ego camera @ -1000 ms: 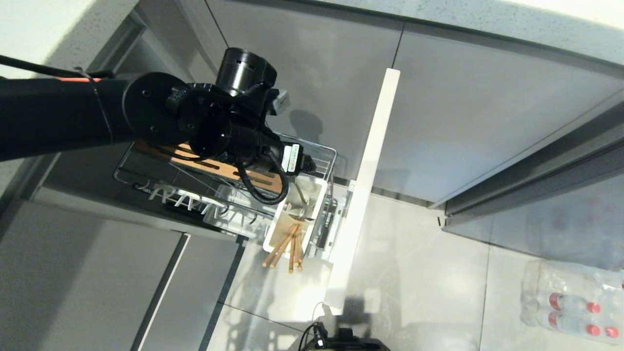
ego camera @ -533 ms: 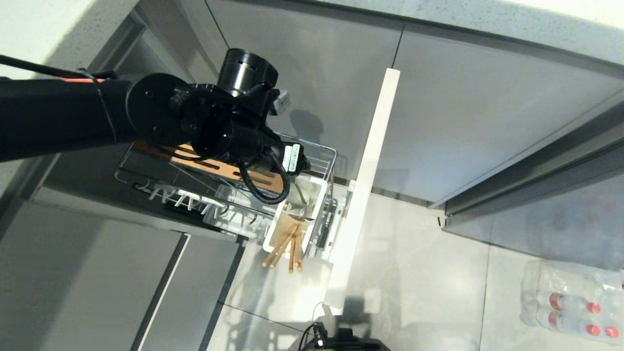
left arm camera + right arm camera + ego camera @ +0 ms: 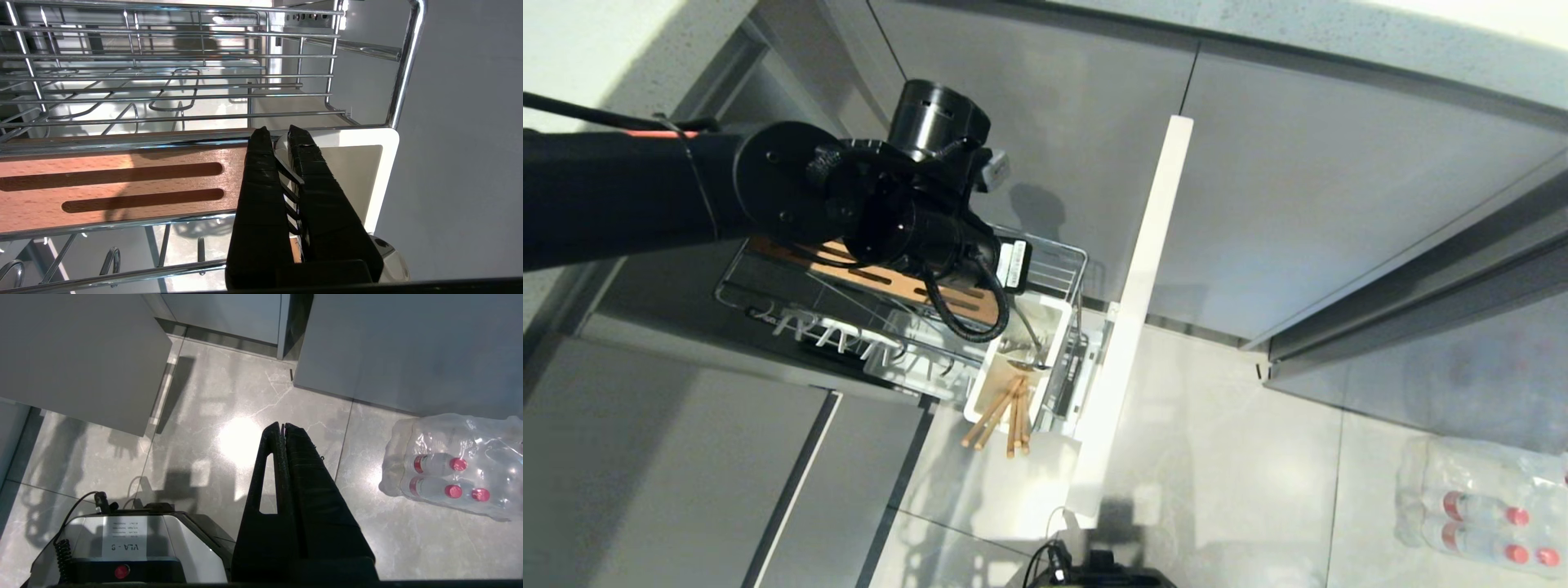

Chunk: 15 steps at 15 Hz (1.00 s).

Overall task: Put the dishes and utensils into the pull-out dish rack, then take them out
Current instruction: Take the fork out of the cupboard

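The left gripper (image 3: 282, 134) has its fingers clenched on the fork (image 3: 286, 169) standing in the white utensil cup (image 3: 378, 175) of the pull-out dish rack (image 3: 163, 118); best lift straight up, clearing the cup rim and chopsticks (image 3: 1001, 412)

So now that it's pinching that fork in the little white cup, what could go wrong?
The left gripper fingers hold the fork only by a thin sliver of metal, so it might slip or twist as it rises. The fork could also catch on the utensil cup rim or the dish rack wires close by. The chopsticks share that cup and might get knocked out.
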### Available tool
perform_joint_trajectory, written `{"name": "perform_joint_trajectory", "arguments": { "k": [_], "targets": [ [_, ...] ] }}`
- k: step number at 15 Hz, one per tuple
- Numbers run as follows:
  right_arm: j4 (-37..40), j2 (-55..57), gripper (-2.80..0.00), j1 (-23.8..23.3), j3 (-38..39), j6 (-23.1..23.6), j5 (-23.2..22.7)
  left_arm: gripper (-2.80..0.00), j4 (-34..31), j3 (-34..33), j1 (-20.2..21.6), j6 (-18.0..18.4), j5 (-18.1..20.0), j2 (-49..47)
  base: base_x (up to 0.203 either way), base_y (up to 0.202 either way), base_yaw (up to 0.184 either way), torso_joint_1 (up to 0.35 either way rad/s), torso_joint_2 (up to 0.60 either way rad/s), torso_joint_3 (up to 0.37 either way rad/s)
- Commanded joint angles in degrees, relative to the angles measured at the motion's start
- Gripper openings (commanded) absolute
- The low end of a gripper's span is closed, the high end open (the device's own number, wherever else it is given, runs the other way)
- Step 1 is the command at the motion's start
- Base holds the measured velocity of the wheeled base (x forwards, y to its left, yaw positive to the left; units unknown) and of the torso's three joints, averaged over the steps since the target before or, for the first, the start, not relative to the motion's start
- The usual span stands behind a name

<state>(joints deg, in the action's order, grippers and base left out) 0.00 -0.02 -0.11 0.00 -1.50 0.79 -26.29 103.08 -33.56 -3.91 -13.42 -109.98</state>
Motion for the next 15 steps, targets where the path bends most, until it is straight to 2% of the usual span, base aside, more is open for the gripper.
{"name": "perform_joint_trajectory", "arguments": {
  "k": [1, 5, 10, 11, 13, 15],
  "targets": [
    [0.0, 0.0, -2.8, 0.0, 0.0, -0.1, 0.0, -2.8, -0.2, -0.1, -0.1, -0.1, 0.0, 0.1, 0.0, 0.0, 0.0, 0.0, 0.0, 0.0],
    [0.0, 0.0, -2.8, 0.0, 0.0, -0.1, 0.0, -2.8, -0.2, -0.1, -0.6, -0.2, -0.6, 1.3, 0.0, 0.0, 0.0, 0.0, 0.0, 0.0],
    [0.0, 0.0, -2.8, 0.0, 0.0, 0.0, 0.0, -2.8, -0.4, -1.7, -1.2, 0.0, -2.9, 7.8, 0.0, 0.0, 0.0, 0.0, 0.0, 0.0],
    [0.0, 0.0, -2.8, 0.0, 0.0, 0.0, 0.0, -2.8, -0.3, -1.3, -1.7, 0.7, -3.4, 8.4, 0.0, 0.0, 0.0, 0.0, 0.0, 0.0],
    [0.0, 0.0, -2.8, -0.1, 0.0, 0.0, 0.0, -2.8, -0.3, -0.5, -2.5, 4.6, -6.4, 10.1, 0.0, 0.0, 0.0, 0.0, 0.0, 0.0],
    [0.0, 0.0, -2.8, 0.0, 0.0, 0.0, 0.0, -2.8, -0.3, -0.5, -2.9, 6.1, -8.3, 11.5, 0.0, 0.0, 0.0, 0.0, 0.0, 0.0]
  ]
}}
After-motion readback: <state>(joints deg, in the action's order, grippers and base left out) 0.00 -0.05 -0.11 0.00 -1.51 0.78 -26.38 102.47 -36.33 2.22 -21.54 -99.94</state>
